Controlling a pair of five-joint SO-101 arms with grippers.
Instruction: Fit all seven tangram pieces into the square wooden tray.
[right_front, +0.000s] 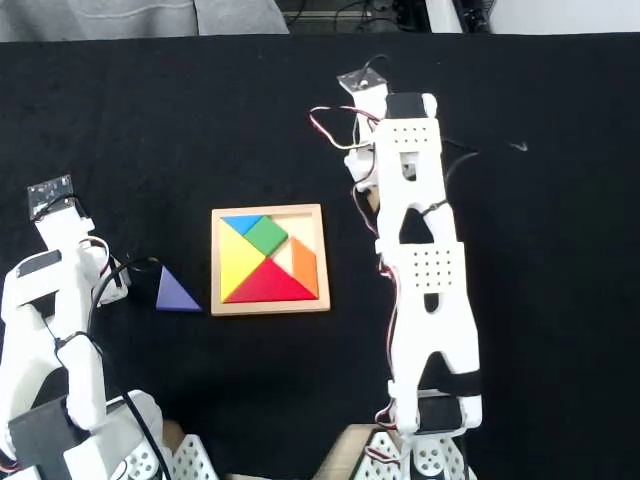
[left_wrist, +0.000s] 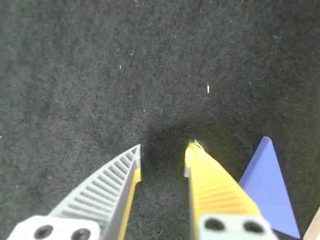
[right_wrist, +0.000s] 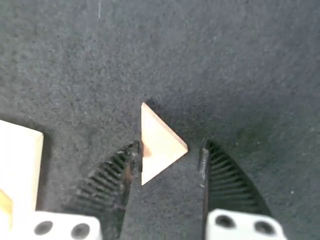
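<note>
The square wooden tray (right_front: 318, 258) lies mid-table and holds blue, green, yellow, red and orange pieces. A purple triangle (right_front: 175, 292) rests on the cloth just left of the tray. My left gripper (left_wrist: 162, 155) stands open over bare cloth, with the purple triangle (left_wrist: 265, 187) outside its yellow finger (left_wrist: 207, 185). My right gripper (right_wrist: 167, 150) is open around a small pale triangle (right_wrist: 157, 145). One finger (right_wrist: 122, 172) touches that triangle and the other stands a little apart. The tray's corner (right_wrist: 20, 160) lies close beside it.
The black cloth (right_front: 520, 300) covers the whole table. My right arm (right_front: 420, 250) stretches along the tray's right side, and my left arm (right_front: 55, 290) stands at the left edge. Open cloth lies beyond and in front of the tray.
</note>
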